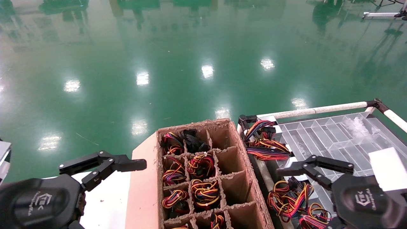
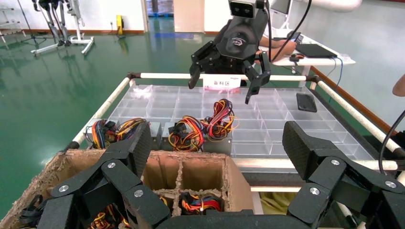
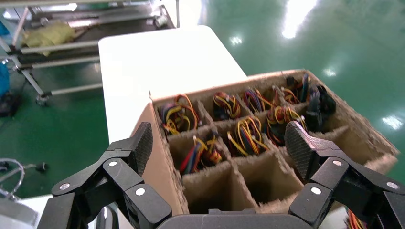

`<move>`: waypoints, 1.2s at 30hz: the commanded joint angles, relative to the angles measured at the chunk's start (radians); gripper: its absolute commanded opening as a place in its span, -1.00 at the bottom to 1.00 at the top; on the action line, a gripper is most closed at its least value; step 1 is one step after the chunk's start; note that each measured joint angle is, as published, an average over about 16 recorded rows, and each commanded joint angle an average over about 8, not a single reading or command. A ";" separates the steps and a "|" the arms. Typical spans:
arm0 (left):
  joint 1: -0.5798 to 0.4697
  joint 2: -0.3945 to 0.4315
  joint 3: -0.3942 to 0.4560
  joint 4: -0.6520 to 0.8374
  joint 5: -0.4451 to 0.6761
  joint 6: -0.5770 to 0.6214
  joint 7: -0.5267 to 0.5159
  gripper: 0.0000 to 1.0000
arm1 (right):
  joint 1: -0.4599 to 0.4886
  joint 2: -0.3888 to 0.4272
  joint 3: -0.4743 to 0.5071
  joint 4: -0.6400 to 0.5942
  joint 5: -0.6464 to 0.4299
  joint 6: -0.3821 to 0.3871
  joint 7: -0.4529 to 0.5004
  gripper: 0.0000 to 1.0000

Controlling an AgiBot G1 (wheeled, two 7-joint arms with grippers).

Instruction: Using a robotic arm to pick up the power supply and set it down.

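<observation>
Several power supplies stand in the cells of a divided cardboard box (image 1: 241, 165), showing only as bundles of red, yellow and black wires (image 1: 201, 165). Others lie along the near edge of a clear plastic tray (image 1: 330, 136); there the silver-grey power supply (image 2: 217, 143) shows under its wires. My left gripper (image 1: 101, 163) hovers left of the box, open and holding nothing. On the other side, my right gripper (image 1: 314, 168) hangs over the tray's edge, open and holding nothing, its fingers (image 3: 298, 143) framing the box's empty cells (image 3: 267, 176).
The tray sits on a cart with white rails (image 1: 318, 110). A white table (image 3: 157, 62) carries the box. Green floor (image 1: 190, 63) spreads beyond. A dark phone-like slab (image 2: 305, 102) lies in the tray's far side.
</observation>
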 commanded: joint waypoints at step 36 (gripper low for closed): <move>0.000 0.000 0.000 0.000 -0.001 -0.001 0.000 1.00 | -0.382 -0.179 0.466 0.200 0.054 0.046 0.181 1.00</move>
